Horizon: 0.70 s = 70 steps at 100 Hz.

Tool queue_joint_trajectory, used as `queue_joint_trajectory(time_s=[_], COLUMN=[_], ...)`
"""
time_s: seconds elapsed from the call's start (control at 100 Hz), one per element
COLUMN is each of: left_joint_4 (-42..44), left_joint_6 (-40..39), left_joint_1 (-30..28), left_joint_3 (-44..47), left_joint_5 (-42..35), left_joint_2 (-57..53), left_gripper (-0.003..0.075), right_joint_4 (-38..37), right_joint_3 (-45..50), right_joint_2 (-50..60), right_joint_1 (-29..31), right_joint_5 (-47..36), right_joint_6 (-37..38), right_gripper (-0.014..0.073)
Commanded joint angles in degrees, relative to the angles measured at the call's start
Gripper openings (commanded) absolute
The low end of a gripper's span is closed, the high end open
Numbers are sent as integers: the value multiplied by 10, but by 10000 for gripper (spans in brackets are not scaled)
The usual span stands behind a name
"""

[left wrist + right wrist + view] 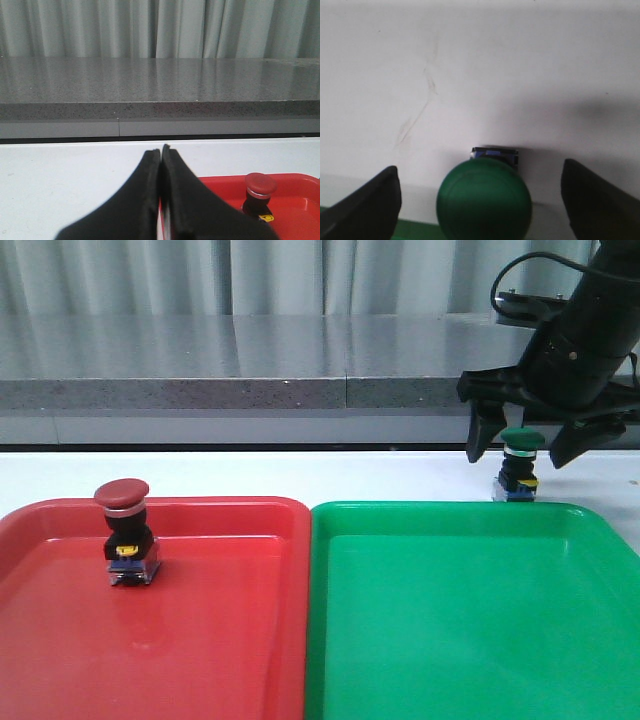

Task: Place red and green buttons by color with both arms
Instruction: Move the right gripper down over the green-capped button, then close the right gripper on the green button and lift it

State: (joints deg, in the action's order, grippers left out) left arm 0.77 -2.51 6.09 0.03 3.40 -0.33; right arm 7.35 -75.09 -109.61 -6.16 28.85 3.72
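The red button (pixel 125 530) stands upright inside the red tray (pixel 200 640), towards its back left; the left wrist view shows this button (pixel 260 187) too. My left gripper (pixel 161 152) is shut with nothing in it, over the white table beside the red tray (pixel 295 200). It is out of the front view. The green button (pixel 521 462) stands on the white table just behind the green tray (pixel 470 640). My right gripper (pixel 520 452) hangs open over it, one finger on each side of the cap. From the right wrist, the green cap (pixel 484 200) sits between the spread fingers (pixel 370 210), untouched.
The two trays lie side by side at the front, red on the left, green on the right. A grey stone ledge (pixel 250 390) and curtains run along the back of the white table (pixel 300 475). A strip of the green tray's rim (pixel 415 231) shows under the right gripper.
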Motion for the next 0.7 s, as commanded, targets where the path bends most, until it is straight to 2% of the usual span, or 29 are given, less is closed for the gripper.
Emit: queue_joint_trajectory(time_s=[0.0, 0.08, 0.25, 0.3, 0.69], left_joint_4=[0, 0, 0, 0, 0], left_joint_6=[0, 0, 0, 0, 0], left_joint_1=[-1, -1, -1, -1, -1], left_joint_3=[25, 25, 25, 25, 25], left_joint_5=[-43, -43, -43, -43, -43], left_joint_2=[-17, -17, -17, -17, -17], left_gripper=[-19, -19, -19, -19, -19], right_joint_4=[-3, -3, -3, -5, -10], right_joint_3=[-20, -20, -20, -20, -20], right_joint_2=[26, 26, 26, 26, 80], right_joint_1=[0, 0, 0, 0, -1], right_joint_5=[-27, -28, -26, -25, 17], right_joint_6=[-7, -7, -7, -7, -7], right_gripper=[605, 528, 290, 252, 242])
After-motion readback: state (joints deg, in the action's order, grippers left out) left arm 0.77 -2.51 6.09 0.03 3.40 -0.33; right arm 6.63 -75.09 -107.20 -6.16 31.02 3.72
